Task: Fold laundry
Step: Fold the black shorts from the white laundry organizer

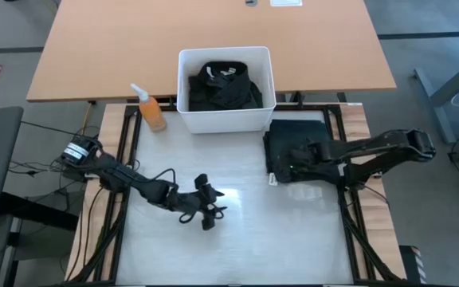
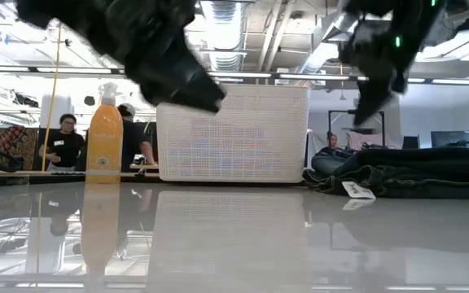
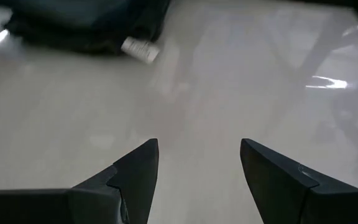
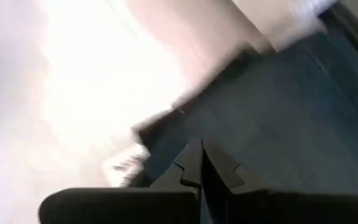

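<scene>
My right pincer (image 1: pixel 293 162) is clenched on nothing, hanging over the folded stack (image 1: pixel 297 147) at the bench's right side, probably to pat it flat. My left pincer (image 1: pixel 210 209) hovers released over bare bench (image 1: pixel 237 247), free for the next piece. More laundry (image 1: pixel 223 88) waits in the bin (image 1: pixel 225 119) at the back, an orange bottle (image 1: pixel 151 110) beside it. The bench is pale and glossy; beyond it lies a workshop where people sit.
</scene>
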Robot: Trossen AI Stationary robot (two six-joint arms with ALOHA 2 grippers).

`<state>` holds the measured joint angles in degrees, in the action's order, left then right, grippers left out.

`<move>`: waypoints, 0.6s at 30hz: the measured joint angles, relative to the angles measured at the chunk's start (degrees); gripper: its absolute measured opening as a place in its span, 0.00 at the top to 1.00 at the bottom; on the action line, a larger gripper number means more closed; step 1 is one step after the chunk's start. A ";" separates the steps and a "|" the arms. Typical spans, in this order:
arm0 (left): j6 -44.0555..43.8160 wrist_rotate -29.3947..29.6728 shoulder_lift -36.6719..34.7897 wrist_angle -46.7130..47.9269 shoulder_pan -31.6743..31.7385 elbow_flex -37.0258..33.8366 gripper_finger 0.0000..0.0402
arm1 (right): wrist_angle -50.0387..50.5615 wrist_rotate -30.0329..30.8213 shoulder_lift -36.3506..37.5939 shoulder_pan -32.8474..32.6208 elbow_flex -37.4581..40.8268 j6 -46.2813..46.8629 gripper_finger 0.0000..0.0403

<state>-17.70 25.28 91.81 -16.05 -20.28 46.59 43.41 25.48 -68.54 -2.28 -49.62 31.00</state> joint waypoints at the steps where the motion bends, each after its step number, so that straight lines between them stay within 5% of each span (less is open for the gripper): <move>1: 1.43 -1.36 0.00 0.70 0.63 1.35 0.46 | -0.17 0.10 0.41 -1.51 -0.96 -0.77 0.94; 7: 15.55 -3.52 0.00 12.00 4.38 16.05 0.46 | -1.09 5.99 1.48 -11.95 -2.48 -0.07 0.94; 11: 26.18 2.14 0.00 26.43 8.06 30.69 0.46 | -5.53 8.10 -0.03 -17.97 0.00 2.36 0.94; 18: 36.33 0.45 0.00 39.23 27.60 49.65 0.46 | -23.58 8.02 -2.93 -24.83 7.05 0.09 0.94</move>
<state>18.63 25.74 91.81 23.18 7.32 96.24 19.83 33.50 -71.47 -27.12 -42.57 31.10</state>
